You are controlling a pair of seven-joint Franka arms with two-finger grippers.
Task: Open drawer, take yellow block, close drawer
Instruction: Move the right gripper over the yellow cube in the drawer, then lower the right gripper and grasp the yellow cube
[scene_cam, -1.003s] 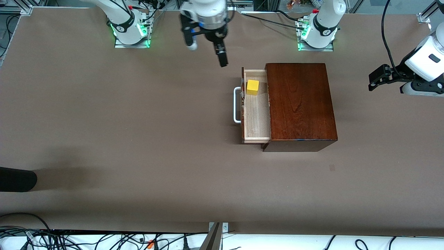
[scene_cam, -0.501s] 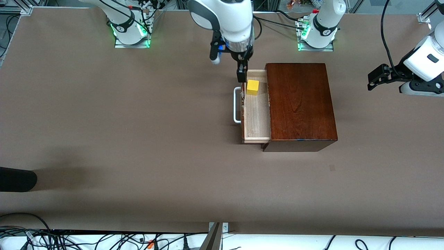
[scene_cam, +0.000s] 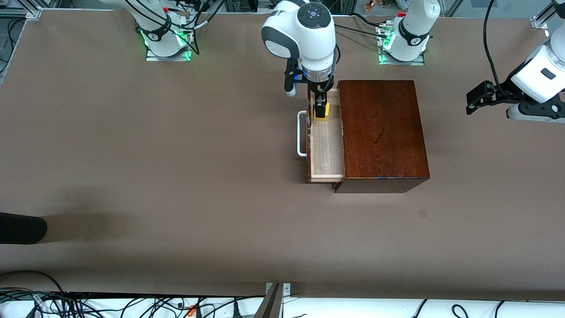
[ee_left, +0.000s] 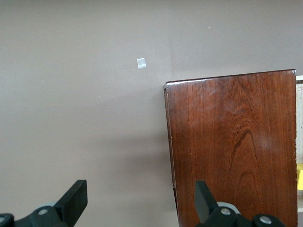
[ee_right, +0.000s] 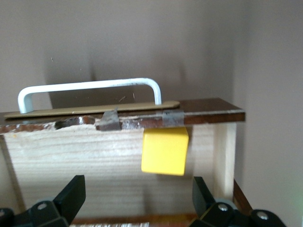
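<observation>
The drawer [scene_cam: 327, 148] stands pulled out of the mahogany box [scene_cam: 379, 132], its white handle [scene_cam: 302, 134] toward the right arm's end of the table. In the drawer's corner farthest from the front camera sits the yellow block [scene_cam: 322, 116]. My right gripper [scene_cam: 318, 110] hangs open just over that block. In the right wrist view the yellow block [ee_right: 164, 151] rests against the drawer front [ee_right: 203, 116] under the handle [ee_right: 90, 86], ahead of the right gripper [ee_right: 137, 201], not between its fingers. My left gripper [scene_cam: 473, 99] waits open over bare table past the box.
The left wrist view looks past the open left gripper [ee_left: 139, 205] at the box top [ee_left: 232, 142] and a small pale patch [ee_left: 141, 63] on the table. A black object [scene_cam: 22, 227] lies at the right arm's end; cables [scene_cam: 132, 304] run along the nearest edge.
My right arm has swung from over bare table to the drawer and come down over the yellow block, fingers still open. The left arm has barely shifted.
</observation>
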